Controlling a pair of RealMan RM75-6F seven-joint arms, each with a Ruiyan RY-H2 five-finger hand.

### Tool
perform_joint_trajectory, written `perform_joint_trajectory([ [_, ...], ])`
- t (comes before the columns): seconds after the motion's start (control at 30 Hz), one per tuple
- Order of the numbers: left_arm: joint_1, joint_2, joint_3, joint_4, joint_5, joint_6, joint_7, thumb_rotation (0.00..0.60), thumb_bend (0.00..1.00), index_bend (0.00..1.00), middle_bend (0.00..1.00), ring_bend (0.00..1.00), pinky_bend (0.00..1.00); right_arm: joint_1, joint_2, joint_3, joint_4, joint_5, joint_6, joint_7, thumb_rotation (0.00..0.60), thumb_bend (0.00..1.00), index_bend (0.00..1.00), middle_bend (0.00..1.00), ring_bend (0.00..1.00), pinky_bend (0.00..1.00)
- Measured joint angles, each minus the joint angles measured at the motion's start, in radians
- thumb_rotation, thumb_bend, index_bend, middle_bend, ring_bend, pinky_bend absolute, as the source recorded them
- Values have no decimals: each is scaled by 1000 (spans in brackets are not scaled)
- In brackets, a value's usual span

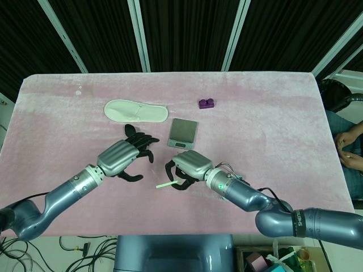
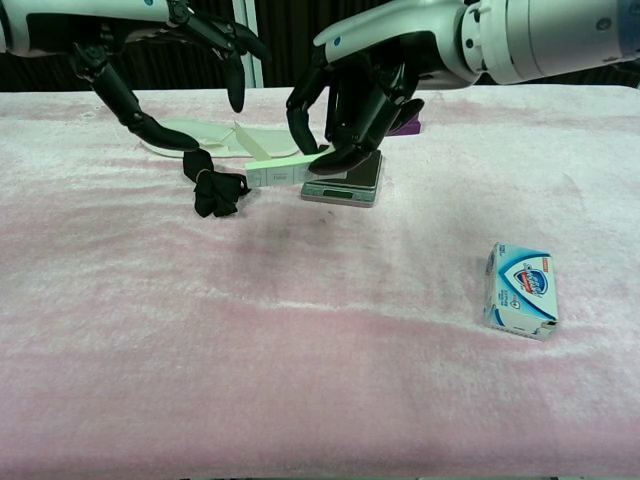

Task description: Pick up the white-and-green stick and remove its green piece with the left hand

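My right hand [image 1: 188, 169] [image 2: 352, 105] holds the white-and-green stick [image 1: 165, 185] [image 2: 283, 171] above the pink table, its free end pointing toward my left side. In the chest view the stick looks pale green and white and lies roughly level. My left hand [image 1: 123, 158] [image 2: 170, 45] hovers a short way to the left of the stick's free end, fingers spread and empty. It does not touch the stick.
A black strap [image 2: 213, 189] lies under my left hand, a white slipper [image 1: 136, 110] behind it. A small scale [image 1: 182, 132] sits just behind my right hand, a purple block [image 1: 206, 103] farther back. A blue-and-white box [image 2: 522, 289] lies at the right front.
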Motion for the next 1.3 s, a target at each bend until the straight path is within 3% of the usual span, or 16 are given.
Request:
perform_joint_trajectory([
  [1.3, -72, -71, 8, 6, -99, -18, 86, 600, 521, 614, 187, 0, 0, 44, 36, -72, -6, -41, 23, 119, 600, 549, 687, 926, 877, 991],
])
